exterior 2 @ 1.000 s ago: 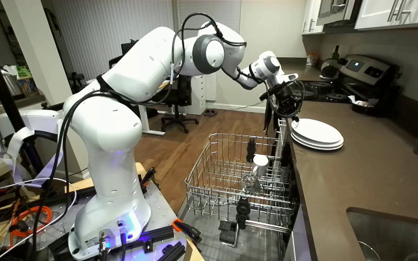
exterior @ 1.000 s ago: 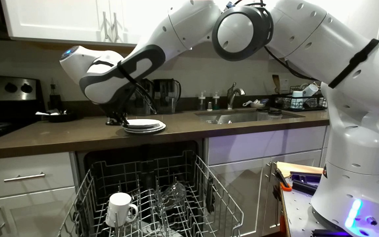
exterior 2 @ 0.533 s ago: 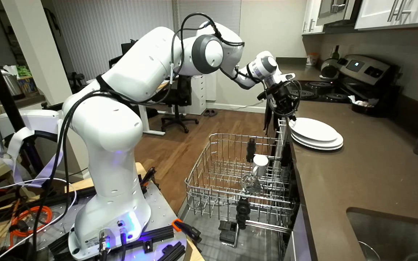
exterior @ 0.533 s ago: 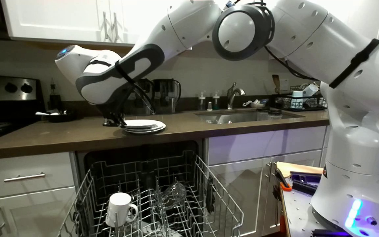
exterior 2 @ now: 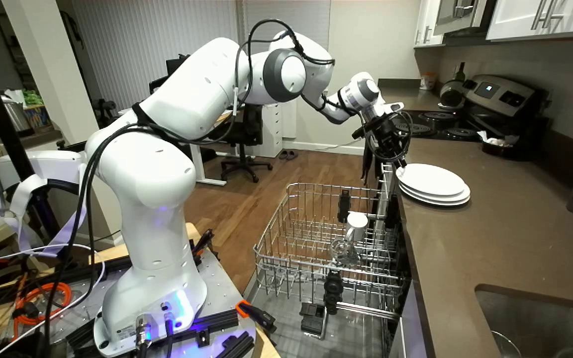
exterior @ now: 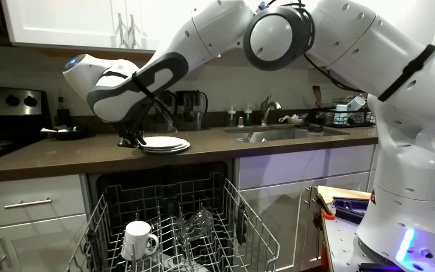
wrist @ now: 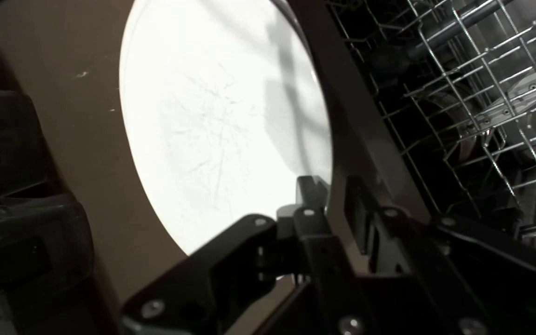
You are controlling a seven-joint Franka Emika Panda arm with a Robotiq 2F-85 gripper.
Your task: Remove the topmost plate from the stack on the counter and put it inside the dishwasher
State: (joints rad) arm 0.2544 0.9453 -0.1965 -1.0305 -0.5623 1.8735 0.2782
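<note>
Narrowly spread, the gripper (wrist: 334, 190) stands at the rim of the topmost plate (wrist: 221, 125), round and face up; below the gripper, the dishwasher (exterior: 134, 176) holds a white mug (exterior: 130, 238).

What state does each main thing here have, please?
White round topmost plate: off-centre on the low white plate stack.
Black two-fingered gripper: at that plate's rim, grip unclear.
Dark dishwasher: open, grey wire rack pulled out.
White handled mug: in the rack, seemingly inverted.
Clear drinking glass: tilted in the rack.
White rectangular drawer: shut.
</note>
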